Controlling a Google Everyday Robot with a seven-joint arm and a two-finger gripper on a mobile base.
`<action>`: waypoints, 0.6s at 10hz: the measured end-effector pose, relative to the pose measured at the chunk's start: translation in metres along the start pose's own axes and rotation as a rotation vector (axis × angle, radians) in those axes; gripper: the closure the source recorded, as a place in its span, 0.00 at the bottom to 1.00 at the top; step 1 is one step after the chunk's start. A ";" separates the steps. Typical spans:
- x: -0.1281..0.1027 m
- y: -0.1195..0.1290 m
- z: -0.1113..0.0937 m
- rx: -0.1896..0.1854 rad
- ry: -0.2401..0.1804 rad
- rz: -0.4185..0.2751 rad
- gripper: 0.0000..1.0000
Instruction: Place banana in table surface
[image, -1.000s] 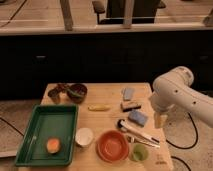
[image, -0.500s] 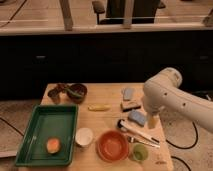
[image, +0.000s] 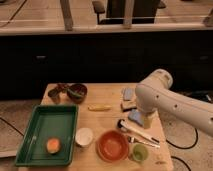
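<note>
Banana (image: 99, 107) lies flat on the wooden surface (image: 106, 124), midway between left and right edges, nearer the far edge. The tool (image: 144, 120) hangs near the right edge; its grip cannot be told.

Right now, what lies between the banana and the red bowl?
Only bare table surface separates the banana and the red bowl in the camera view. The gripper hangs farther right, over the table's right side.

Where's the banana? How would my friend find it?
Look at the wooden table, between the green tray on the left and the robot's hand hanging on the right. The banana lies in the middle, behind the red bowl. It's the only thin yellow stick shape; the orange is round.
</note>
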 end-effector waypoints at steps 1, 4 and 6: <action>-0.007 -0.003 0.001 0.005 -0.003 -0.009 0.20; -0.022 -0.012 0.008 0.021 -0.013 -0.037 0.20; -0.031 -0.020 0.013 0.031 -0.019 -0.056 0.20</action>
